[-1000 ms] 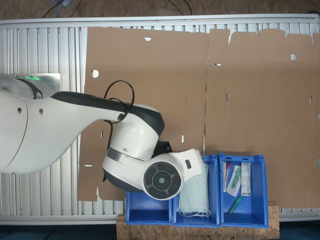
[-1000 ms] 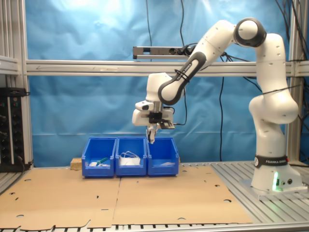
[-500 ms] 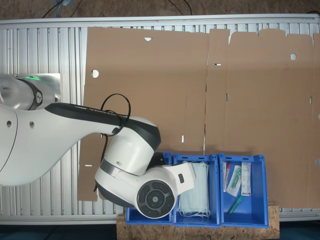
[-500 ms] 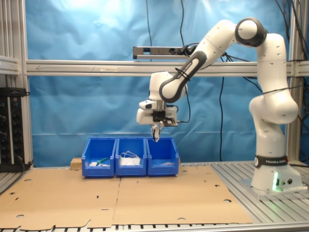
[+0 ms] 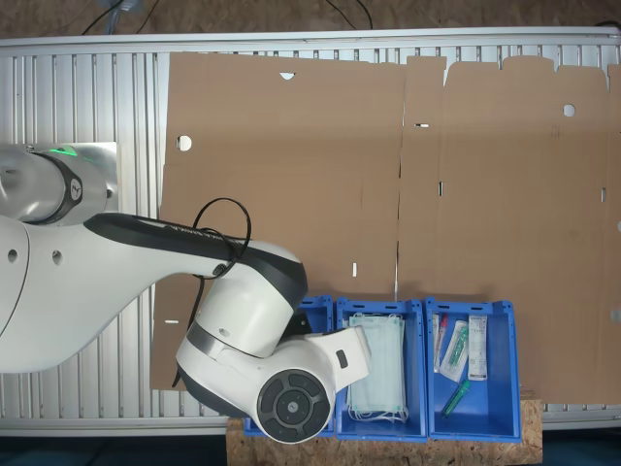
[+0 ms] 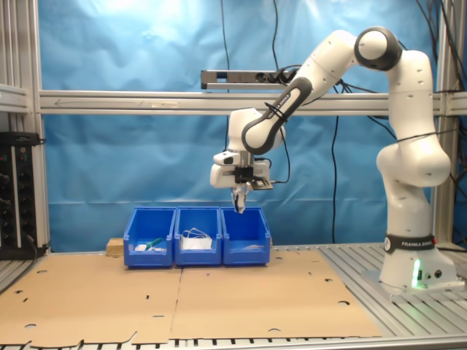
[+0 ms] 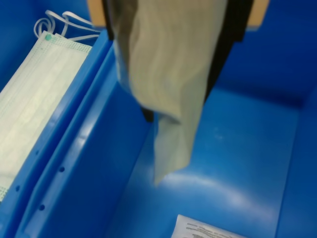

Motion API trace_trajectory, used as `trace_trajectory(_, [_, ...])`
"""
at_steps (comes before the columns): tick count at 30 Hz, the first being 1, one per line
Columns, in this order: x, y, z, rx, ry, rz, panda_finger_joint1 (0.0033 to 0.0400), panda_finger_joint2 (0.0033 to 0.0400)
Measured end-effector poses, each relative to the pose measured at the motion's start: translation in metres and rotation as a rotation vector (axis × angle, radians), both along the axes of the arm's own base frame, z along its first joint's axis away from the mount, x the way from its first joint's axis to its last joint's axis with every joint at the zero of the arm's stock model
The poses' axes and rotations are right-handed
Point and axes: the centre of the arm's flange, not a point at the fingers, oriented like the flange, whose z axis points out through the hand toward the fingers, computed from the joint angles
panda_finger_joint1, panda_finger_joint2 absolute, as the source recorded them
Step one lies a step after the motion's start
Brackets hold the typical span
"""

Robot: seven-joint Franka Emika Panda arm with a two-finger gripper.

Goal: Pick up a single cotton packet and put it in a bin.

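The cotton packet point(image 7: 166, 94) hangs limp from the gripper point(image 6: 239, 206), whose jaws we see clenched on its upper edge in the wrist view; its free end dangles above the floor of a blue bin point(image 7: 257, 148). In the second exterior view, the gripper hovers over the end bin point(image 6: 246, 235) at the second exterior view's right of the row of three. A second white packet point(image 7: 208, 230) already lies on this bin's floor, and pale green face masks point(image 7: 29, 99) fill the neighbouring bin point(image 7: 20, 29). We judge the step in hand to be the release: it is best made centred over the bin, clear of the shared wall point(image 7: 84, 134), and low enough that the light packet cannot drift aside.
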Motion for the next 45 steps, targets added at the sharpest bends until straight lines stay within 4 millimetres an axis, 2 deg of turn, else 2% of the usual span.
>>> trace_trajectory(34, [-0.0024, -0.0013, -0.0012, 0.004, 0.024, 0.127, 0.0056, 0.0056])
trace_trajectory(35, [-0.0024, -0.0012, -0.0012, 0.004, 0.024, 0.130, 0.0186, 0.0186])
trace_trajectory(39, [-0.0024, -0.0013, -0.0012, 0.003, 0.025, 0.138, 0.0186, 0.0186])
trace_trajectory(40, [-0.0024, -0.0013, -0.0012, 0.003, 0.025, 0.140, 0.0287, 0.0287])
trace_trajectory(45, [-0.0024, -0.0012, -0.0012, 0.003, 0.025, 0.143, 0.0287, 0.0287])
